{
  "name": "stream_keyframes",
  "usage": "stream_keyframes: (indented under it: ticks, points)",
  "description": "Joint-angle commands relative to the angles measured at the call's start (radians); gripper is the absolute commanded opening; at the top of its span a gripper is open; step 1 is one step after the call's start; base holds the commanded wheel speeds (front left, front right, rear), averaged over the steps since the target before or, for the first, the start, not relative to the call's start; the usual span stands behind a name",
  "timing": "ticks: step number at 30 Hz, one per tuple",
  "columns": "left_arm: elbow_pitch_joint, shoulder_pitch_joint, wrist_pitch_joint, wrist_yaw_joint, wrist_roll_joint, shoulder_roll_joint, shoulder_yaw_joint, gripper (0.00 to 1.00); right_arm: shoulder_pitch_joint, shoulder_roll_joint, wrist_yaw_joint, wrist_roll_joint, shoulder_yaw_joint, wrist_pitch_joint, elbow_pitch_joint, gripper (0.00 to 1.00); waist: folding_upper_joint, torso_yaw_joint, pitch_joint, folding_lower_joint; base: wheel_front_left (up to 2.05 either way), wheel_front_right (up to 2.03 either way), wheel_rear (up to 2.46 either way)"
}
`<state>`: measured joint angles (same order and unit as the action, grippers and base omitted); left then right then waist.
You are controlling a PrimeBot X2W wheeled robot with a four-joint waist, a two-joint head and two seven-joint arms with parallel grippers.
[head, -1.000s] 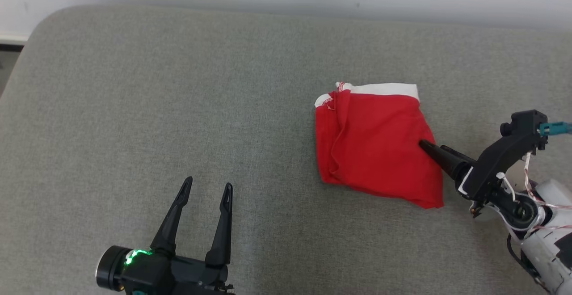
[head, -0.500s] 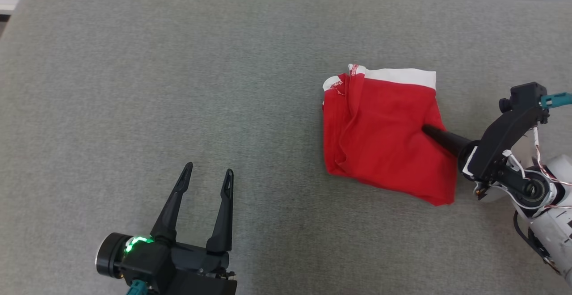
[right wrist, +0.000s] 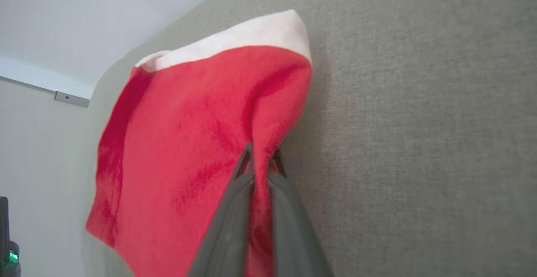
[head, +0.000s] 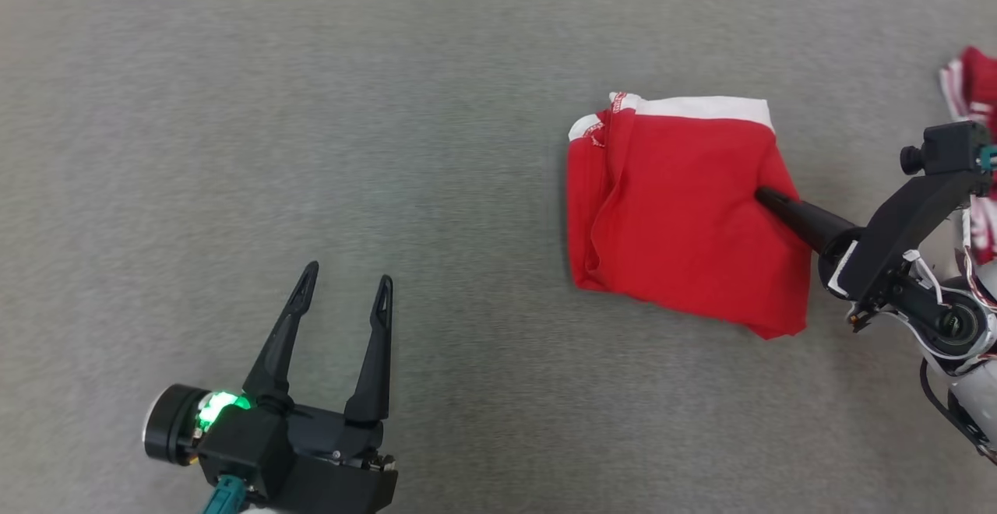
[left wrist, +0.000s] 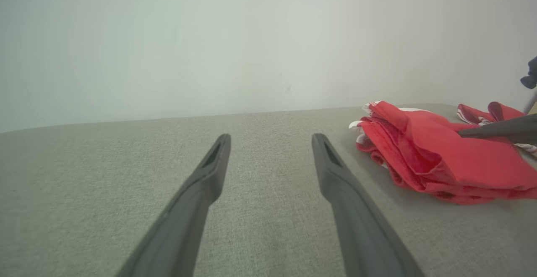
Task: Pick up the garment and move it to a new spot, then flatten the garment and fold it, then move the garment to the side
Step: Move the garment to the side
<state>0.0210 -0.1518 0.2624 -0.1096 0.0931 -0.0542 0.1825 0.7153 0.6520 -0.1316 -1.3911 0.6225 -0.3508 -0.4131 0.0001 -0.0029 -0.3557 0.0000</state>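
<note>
The garment point(head: 678, 210) is red with a white waistband and lies folded on the grey cushion point(head: 311, 109), right of centre. My right gripper point(head: 763, 196) reaches in from the right and is shut on the garment's right edge. The right wrist view shows a fold of the red cloth point(right wrist: 180, 134) pinched between the two fingers of the right gripper point(right wrist: 260, 157). My left gripper point(head: 347, 276) rests open over bare cushion at the lower left, well clear of the garment. From the left wrist, the open left gripper point(left wrist: 270, 140) has the garment point(left wrist: 440, 159) off to its right.
Another red and white cloth point(head: 974, 86) lies at the right edge, just behind my right arm, and appears beyond the garment as a red cloth point(left wrist: 486, 113). A pale wall point(left wrist: 251, 37) stands behind the cushion's far edge.
The right gripper has shut on the garment's right edge. The head camera has moved, so the whole picture has shifted and the second cloth has come into view. The left gripper stays open.
</note>
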Motion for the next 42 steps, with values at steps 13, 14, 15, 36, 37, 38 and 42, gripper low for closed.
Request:
stream_keyframes:
  ticks: [13, 14, 15, 36, 37, 38, 42]
  points:
    - [0.039, -0.057, 0.002, -0.019, -0.022, -0.025, 0.005, 1.0, 0.044, 0.148, 0.003, 0.146, 0.046, 0.134, 0.034, 0.0, -0.0001, -0.224, -0.074, 0.0, 0.0, 0.0, 0.0]
    - [0.039, -0.063, 0.002, -0.02, -0.022, -0.027, 0.007, 1.0, 0.052, 0.161, 0.003, 0.161, 0.05, 0.145, 0.028, 0.0, -0.0001, -0.228, -0.079, 0.0, 0.0, 0.0, 0.0]
    - [0.042, -0.068, 0.002, -0.021, -0.023, -0.028, 0.009, 1.0, 0.064, 0.176, 0.003, 0.179, 0.05, 0.159, 0.022, 0.0, -0.0001, -0.23, -0.088, 0.0, 0.0, 0.0, 0.0]
    - [0.054, -0.135, 0.002, -0.02, 0.005, -0.053, 0.04, 1.0, 0.231, 0.39, 0.003, 0.4, 0.067, 0.238, -0.193, 0.0, -0.0001, -0.129, -0.156, 0.0, 0.0, 0.0, 0.0]
    - [0.052, -0.133, 0.002, -0.02, 0.008, -0.055, 0.043, 1.0, 0.229, 0.4, 0.003, 0.396, 0.064, 0.23, -0.202, 0.0, -0.0001, -0.124, -0.155, 0.0, 0.0, 0.0, 0.0]
    - [0.052, -0.13, 0.002, -0.02, 0.011, -0.057, 0.045, 1.0, 0.228, 0.41, 0.003, 0.4, 0.064, 0.224, -0.21, 0.0, -0.0001, -0.121, -0.153, 0.0, 0.0, 0.0, 0.0]
    - [0.049, -0.124, 0.002, -0.021, 0.017, -0.063, 0.055, 1.0, 0.227, 0.438, 0.003, 0.443, 0.081, 0.208, -0.236, 0.0, -0.0001, -0.109, -0.149, 0.0, 0.0, 0.0, 0.0]
